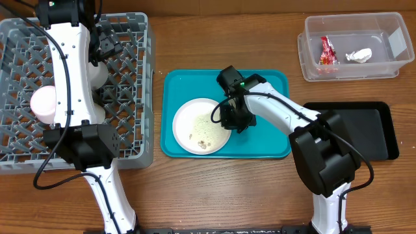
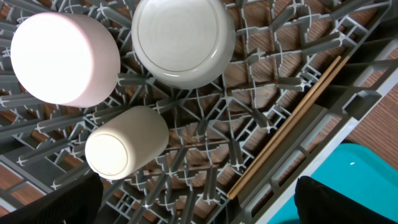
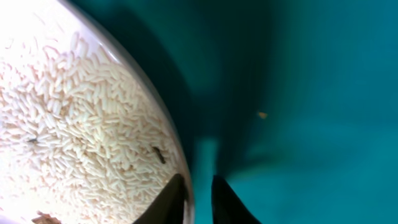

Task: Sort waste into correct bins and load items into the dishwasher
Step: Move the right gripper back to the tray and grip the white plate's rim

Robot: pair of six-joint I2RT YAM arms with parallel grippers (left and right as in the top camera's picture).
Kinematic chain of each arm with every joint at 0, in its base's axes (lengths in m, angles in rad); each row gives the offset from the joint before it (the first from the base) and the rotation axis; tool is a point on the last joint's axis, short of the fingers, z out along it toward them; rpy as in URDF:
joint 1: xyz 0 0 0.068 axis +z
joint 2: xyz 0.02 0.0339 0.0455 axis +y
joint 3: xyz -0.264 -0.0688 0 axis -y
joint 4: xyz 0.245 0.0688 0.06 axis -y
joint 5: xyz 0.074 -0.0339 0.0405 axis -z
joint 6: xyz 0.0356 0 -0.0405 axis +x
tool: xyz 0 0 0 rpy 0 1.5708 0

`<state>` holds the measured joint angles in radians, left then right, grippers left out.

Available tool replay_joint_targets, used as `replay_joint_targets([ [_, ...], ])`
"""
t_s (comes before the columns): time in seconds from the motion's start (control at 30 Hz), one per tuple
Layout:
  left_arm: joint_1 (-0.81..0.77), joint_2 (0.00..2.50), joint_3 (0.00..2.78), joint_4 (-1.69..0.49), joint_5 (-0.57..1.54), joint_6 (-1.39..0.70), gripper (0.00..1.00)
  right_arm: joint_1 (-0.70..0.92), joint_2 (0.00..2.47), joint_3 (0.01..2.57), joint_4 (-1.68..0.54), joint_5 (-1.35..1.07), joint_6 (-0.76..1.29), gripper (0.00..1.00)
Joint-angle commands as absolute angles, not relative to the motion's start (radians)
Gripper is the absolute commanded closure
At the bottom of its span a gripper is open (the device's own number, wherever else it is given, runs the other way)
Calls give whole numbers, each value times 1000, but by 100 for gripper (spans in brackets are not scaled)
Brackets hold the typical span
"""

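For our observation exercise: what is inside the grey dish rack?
Two upturned bowls, a cup and chopsticks lying along one wall. Overhead, the left arm covers part of the rack floor; that part is unseen.

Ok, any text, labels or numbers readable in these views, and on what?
Nothing is readable.
On the red wrapper in the clear tub: pale marks, too small to read.
Pale patch on the tub's right wall: too small to read.
On the plate, dish rack, teal tray: no markings show.
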<state>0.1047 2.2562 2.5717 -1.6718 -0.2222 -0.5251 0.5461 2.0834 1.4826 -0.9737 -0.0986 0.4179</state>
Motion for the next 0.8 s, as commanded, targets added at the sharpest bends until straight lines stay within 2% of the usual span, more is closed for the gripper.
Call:
replay_joint_targets([
  [0.0, 104, 2257, 2574, -1670, -243, -527, 0, 513, 2060, 1477, -990, -1, 425, 85],
  [0.27, 104, 2257, 2574, -1670, -242, -527, 0, 377, 2059, 1511, -1092, 117, 422, 84],
  [0.53, 104, 2257, 2574, -1670, -243, -527, 0, 256, 2059, 1699, -1291, 118, 407, 83],
  [0.67, 104, 2257, 2574, -1670, -243, -527, 0, 255, 2057, 1824, -1393, 80, 385, 83],
  [0.77, 104, 2257, 2574, -1670, -242, -527, 0, 279, 2055, 1886, -1416, -64, 304, 80],
])
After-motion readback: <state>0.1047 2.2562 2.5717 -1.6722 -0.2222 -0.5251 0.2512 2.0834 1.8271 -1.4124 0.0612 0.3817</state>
